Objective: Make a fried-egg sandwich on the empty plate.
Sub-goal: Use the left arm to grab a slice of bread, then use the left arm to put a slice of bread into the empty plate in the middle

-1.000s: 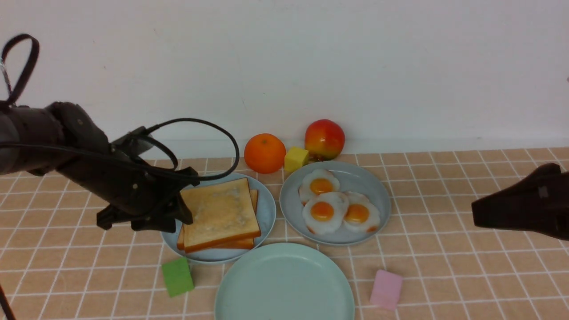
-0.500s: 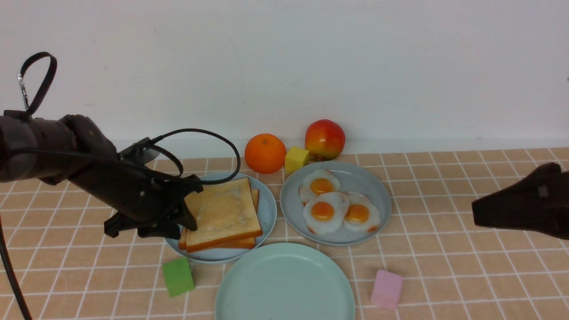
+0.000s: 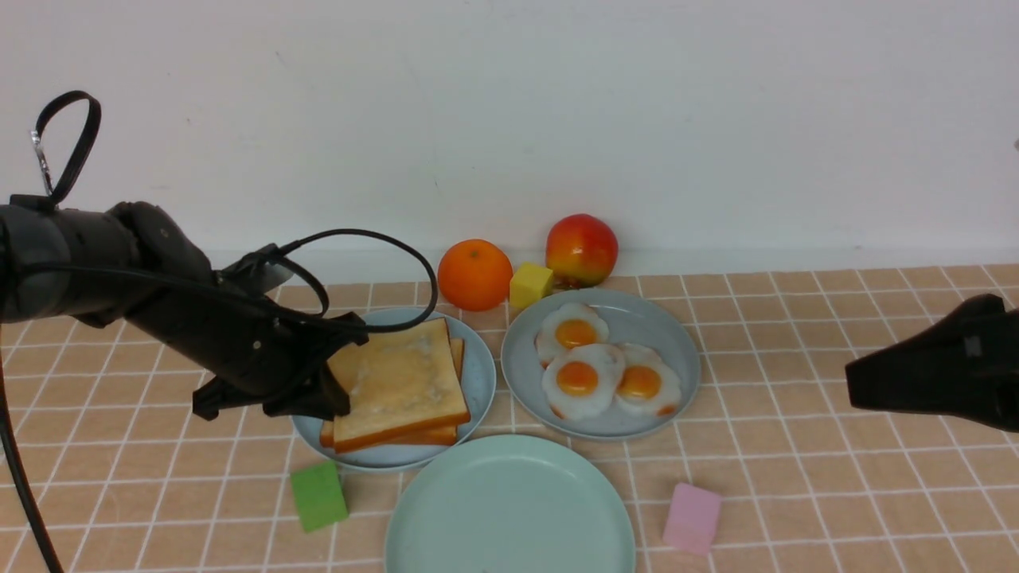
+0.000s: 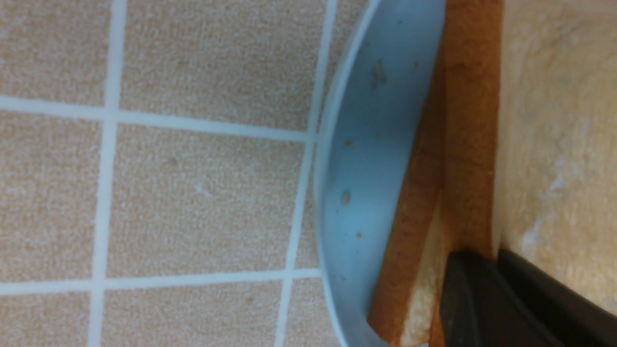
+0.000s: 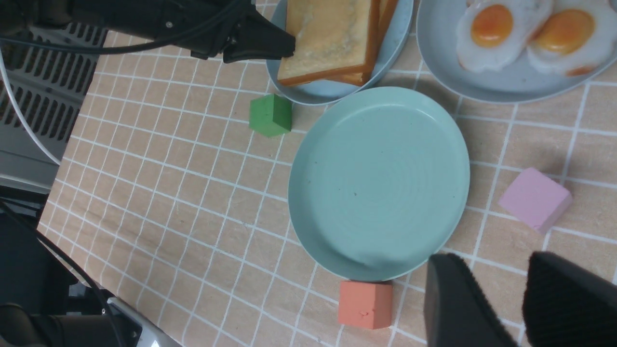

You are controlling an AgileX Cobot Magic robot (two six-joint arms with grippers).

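Two golden-brown toast slices [image 3: 402, 382] lie stacked on a light blue plate [image 3: 478, 374]. My left gripper [image 3: 338, 390] is shut on the left edge of the top slice. In the left wrist view its dark fingers [image 4: 462, 289] pinch that slice's crust [image 4: 470, 144], one finger above it and one between the slices. Three fried eggs [image 3: 581, 378] sit on a grey-blue plate [image 3: 677, 350]. The mint-green empty plate [image 3: 509, 509] is bare at the front. My right gripper [image 5: 491, 262] hovers open at the right, holding nothing.
An orange [image 3: 474, 274], a yellow cube [image 3: 531, 284] and an apple [image 3: 581, 248] stand by the back wall. A green cube [image 3: 318, 495] and a pink cube [image 3: 692, 517] flank the mint plate. A red-orange cube [image 5: 365, 303] sits at its near rim.
My left gripper slid a little to the right onto the toast's edge and closed on the top slice. The right arm has not moved.
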